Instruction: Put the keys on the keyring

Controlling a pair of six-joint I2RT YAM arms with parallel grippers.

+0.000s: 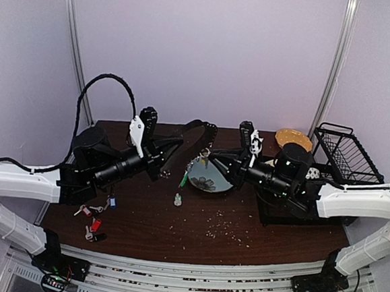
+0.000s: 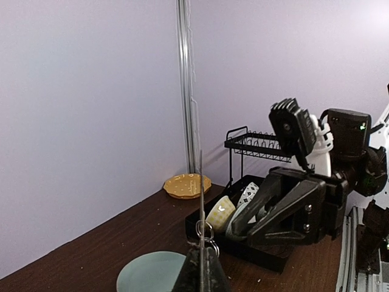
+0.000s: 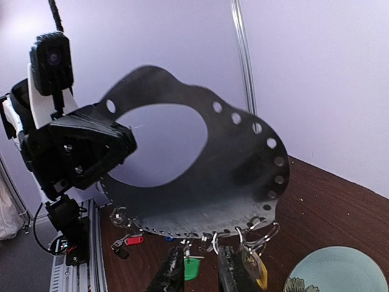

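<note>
Two keys are dangling at the lower rim of the keyring (image 3: 243, 176) — a green-tagged key (image 3: 193, 269) and a yellow-tagged key (image 3: 262, 275) — while the left gripper (image 2: 200, 271) is clenching the ring's edge, holding it upright above the table (image 1: 242, 237) near the plate (image 3: 340, 271). The right gripper (image 3: 200, 266) is beside the small rings at the lower rim, fingers partly apart — I cannot tell whether it is gripping. More keys (image 1: 93, 220) are lying on the table by the left arm.
</note>
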